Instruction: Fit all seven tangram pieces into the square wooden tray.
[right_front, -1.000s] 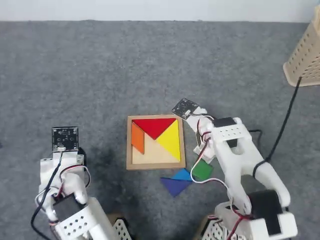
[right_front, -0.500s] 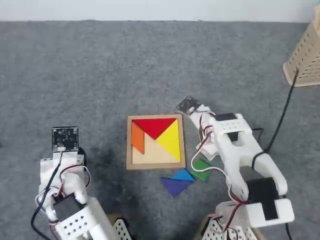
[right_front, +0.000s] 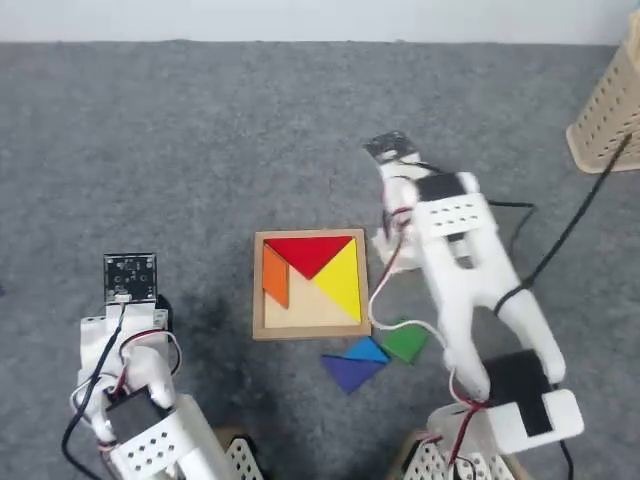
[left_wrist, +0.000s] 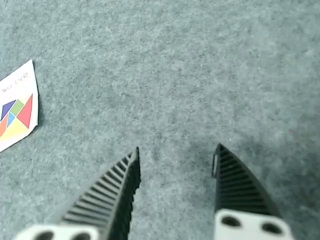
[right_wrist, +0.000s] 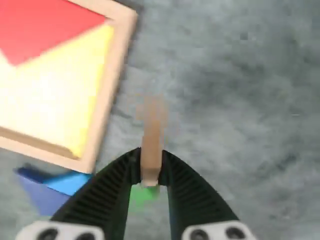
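The square wooden tray (right_front: 311, 333) lies mid-table with a red triangle (right_front: 309, 250), a yellow triangle (right_front: 343, 280) and an orange piece (right_front: 274, 273) inside. A dark blue triangle (right_front: 350, 372), a light blue piece (right_front: 367, 350) and a green piece (right_front: 406, 341) lie on the carpet by the tray's near right corner. My right gripper (right_wrist: 150, 154) is shut on a thin tan wooden piece (right_wrist: 151, 137), held edge-on above the carpet just outside the tray's rim (right_wrist: 107, 100). My left gripper (left_wrist: 177, 149) is open over bare carpet, at the near left.
A beige perforated basket (right_front: 610, 110) stands at the far right edge, with a black cable running down to the right arm (right_front: 455, 235). A small printed card (left_wrist: 17, 107) lies on the carpet near the left gripper. Grey carpet covers the table.
The right arm has swung from the loose pieces toward the far side along the tray's right edge, uncovering the green piece. The left arm has not moved.
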